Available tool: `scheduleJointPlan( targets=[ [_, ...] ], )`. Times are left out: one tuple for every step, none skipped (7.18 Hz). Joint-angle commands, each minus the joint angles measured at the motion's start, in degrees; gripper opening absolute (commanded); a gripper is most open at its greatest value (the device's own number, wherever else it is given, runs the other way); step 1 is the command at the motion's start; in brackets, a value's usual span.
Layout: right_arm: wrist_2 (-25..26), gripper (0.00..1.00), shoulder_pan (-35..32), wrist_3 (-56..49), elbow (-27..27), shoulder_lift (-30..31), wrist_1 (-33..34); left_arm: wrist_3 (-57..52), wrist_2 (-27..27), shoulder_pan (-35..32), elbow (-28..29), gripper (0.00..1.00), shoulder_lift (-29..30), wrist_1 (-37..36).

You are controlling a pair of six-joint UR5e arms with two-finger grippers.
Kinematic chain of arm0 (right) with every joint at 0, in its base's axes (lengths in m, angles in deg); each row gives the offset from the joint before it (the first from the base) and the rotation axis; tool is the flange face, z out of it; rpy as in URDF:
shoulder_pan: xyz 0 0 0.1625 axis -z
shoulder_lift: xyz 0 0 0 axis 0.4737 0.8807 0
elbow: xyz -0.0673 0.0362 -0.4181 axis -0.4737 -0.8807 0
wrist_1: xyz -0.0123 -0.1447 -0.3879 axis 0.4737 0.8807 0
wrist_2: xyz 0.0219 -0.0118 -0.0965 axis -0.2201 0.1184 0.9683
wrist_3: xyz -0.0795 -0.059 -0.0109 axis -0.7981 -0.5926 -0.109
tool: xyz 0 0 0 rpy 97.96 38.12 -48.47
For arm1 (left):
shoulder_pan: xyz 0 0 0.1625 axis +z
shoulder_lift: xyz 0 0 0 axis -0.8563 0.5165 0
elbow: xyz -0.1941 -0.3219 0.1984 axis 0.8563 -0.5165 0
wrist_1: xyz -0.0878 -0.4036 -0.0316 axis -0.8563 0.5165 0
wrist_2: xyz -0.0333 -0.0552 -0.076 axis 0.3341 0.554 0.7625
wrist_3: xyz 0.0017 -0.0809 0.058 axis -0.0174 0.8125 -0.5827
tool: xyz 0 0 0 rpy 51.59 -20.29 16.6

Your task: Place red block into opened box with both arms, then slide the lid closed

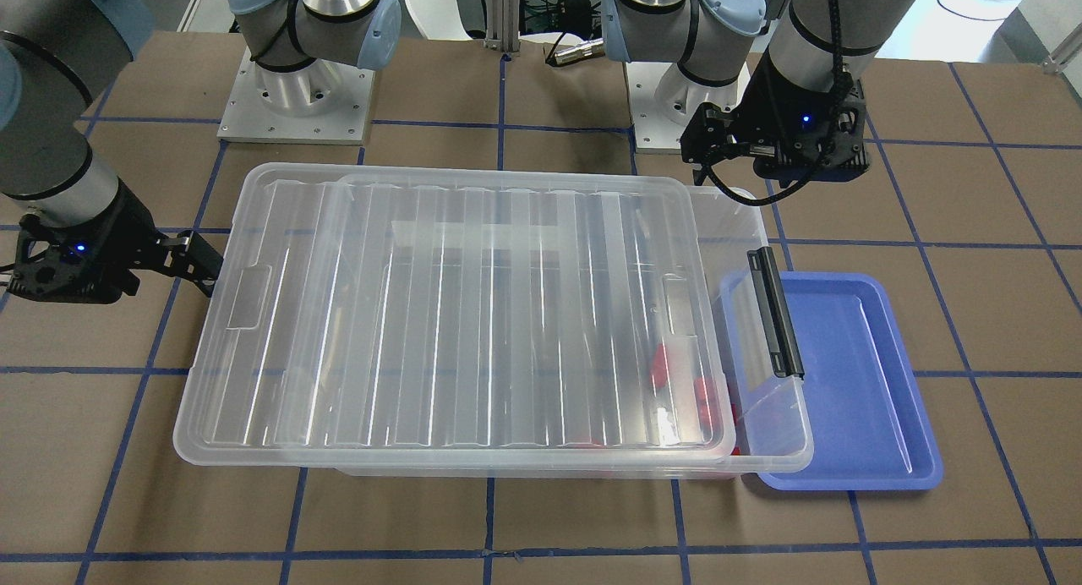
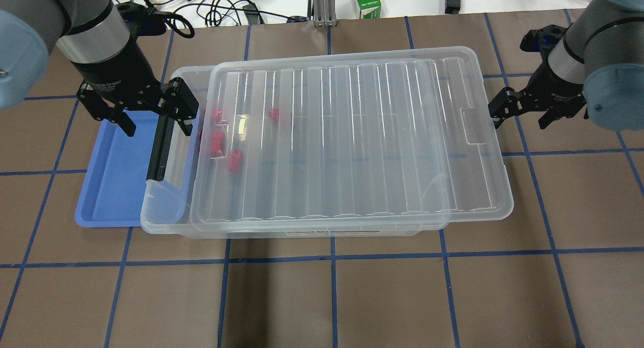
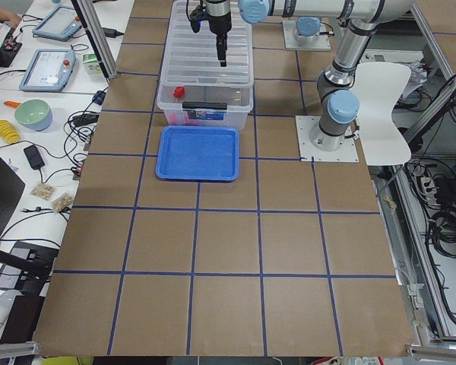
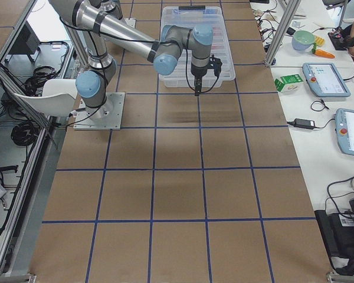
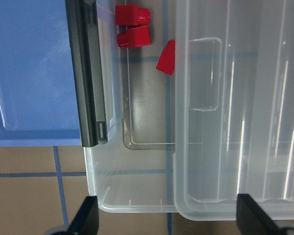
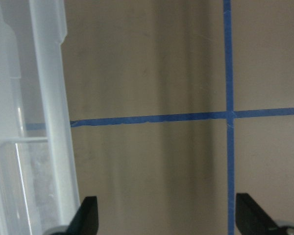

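Black left hand point(image 2: 153, 121) spread wide and empty above box's point(image 2: 161, 214) uncovered end, right hand point(image 2: 523, 119) apart, empty, just beside lid point(image 2: 352, 137)

Robotics lab, by our reading. Two silver-grey jointed robot arms point(image 3: 342, 53) stand bolted to square metal base plates point(image 1: 241, 124) on a wide table covered in brown board and gridded with blue tape point(image 3: 228, 251). Aluminium profile posts point(image 4: 274, 29) frame the table. On the white side bench point(image 4: 307, 153) we note grey-and-blue handheld control tablets point(image 4: 325, 78), a black power adapter point(image 4: 304, 123) and loose cables point(image 4: 318, 105). More black cabling point(image 3: 441, 220) lies on the floor beyond a white moulded chair point(image 3: 384, 99).
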Motion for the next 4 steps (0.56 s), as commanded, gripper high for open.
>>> scheduleJointPlan(
  targets=[
    [-0.01, 1.0, -3.26, 2.45, 0.04, -0.09, 0.92, 0.0, -0.01, 0.03, 0.01, 1.0, -0.05, 0.0],
    [-0.1, 1.0, -3.79, 2.71, 0.13, -0.08, 0.83, 0.0, -0.09, 0.03, 0.01, 1.0, -0.05, 0.09],
    [-0.01, 1.0, -5.97, 4.54, 0.13, -0.08, 0.92, 0.0, -0.09, 0.03, 0.01, 1.0, -0.05, 0.09],
    [0.07, 1.0, -7.56, 4.82, 0.04, -0.26, 1.88, 0.0, -0.09, 0.03, 0.01, 1.0, -0.05, 0.09]
  ],
)
